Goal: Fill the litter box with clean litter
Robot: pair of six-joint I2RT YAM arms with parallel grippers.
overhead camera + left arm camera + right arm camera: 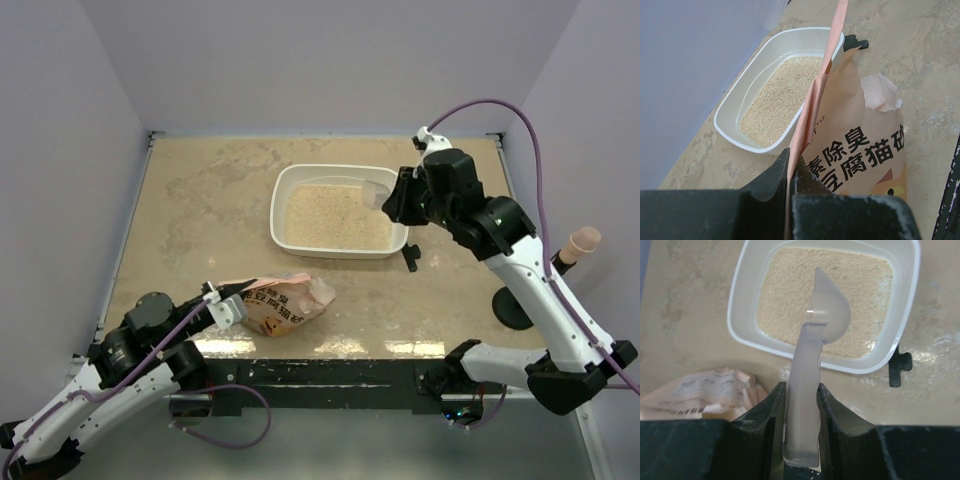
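The white litter box (283,190) sits at the table's middle back, its floor covered with pale beige clean litter (335,217). My right gripper (395,200) is shut on the handle of a translucent scoop (825,315). The scoop's bowl hangs over the litter (785,305) near the box's right end. The bowl is empty. The orange-pink printed bag (285,300) lies slumped near the front edge, its torn mouth toward the box. My left gripper (790,172) is shut on the bag's (860,145) flat edge, which stands up between the jaws.
A small black piece (410,256) lies on the table just right of the box's front corner. A black stand base (512,307) and a peach knob (583,240) sit at the right edge. Pale walls enclose the table on three sides.
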